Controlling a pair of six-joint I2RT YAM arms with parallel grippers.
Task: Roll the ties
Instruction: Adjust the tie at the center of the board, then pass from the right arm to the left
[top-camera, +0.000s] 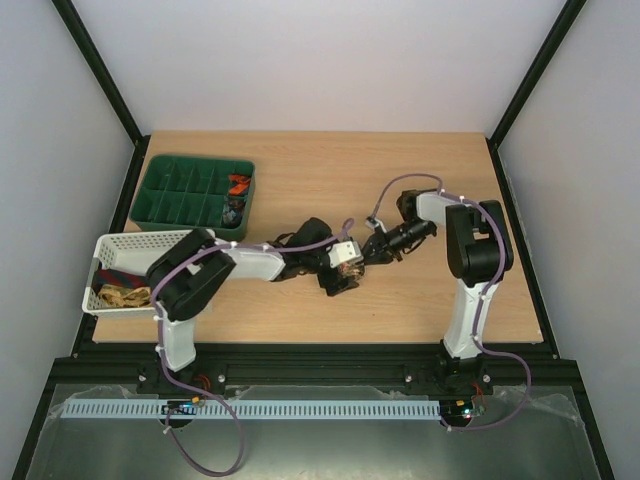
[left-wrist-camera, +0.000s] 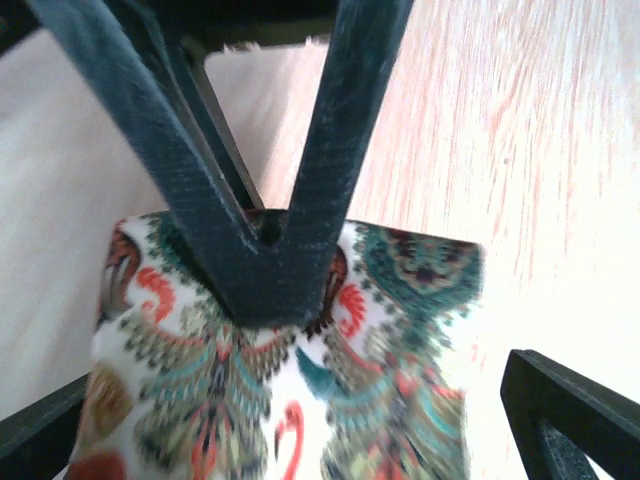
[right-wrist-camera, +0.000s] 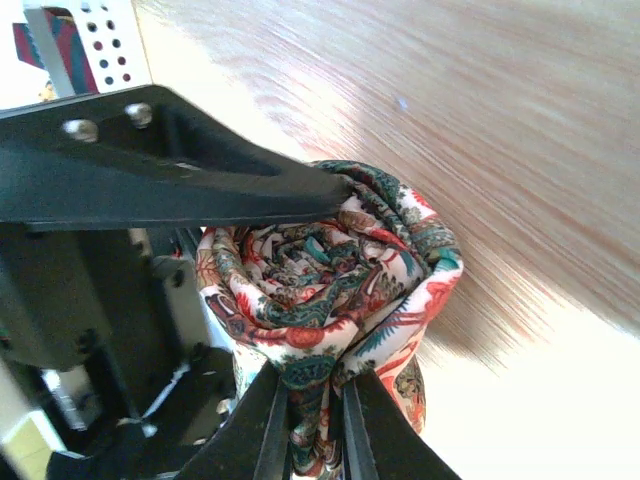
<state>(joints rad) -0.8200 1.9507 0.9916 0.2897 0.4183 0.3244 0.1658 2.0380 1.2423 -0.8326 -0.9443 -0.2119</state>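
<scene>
A tie with a white, teal and red paisley pattern is wound into a coil at the middle of the table. My right gripper is shut on a fold of fabric at the coil's edge, and its dark fingers form a V over the tie in the left wrist view. My left gripper stands open around the coil, one finger clear of the cloth on the right and the other lying along the coil's side. Both grippers meet at the coil.
A green compartment tray at the back left holds an orange-red coil and a dark coil. A white perforated basket at the left edge holds loose ties. Black frame posts border the table.
</scene>
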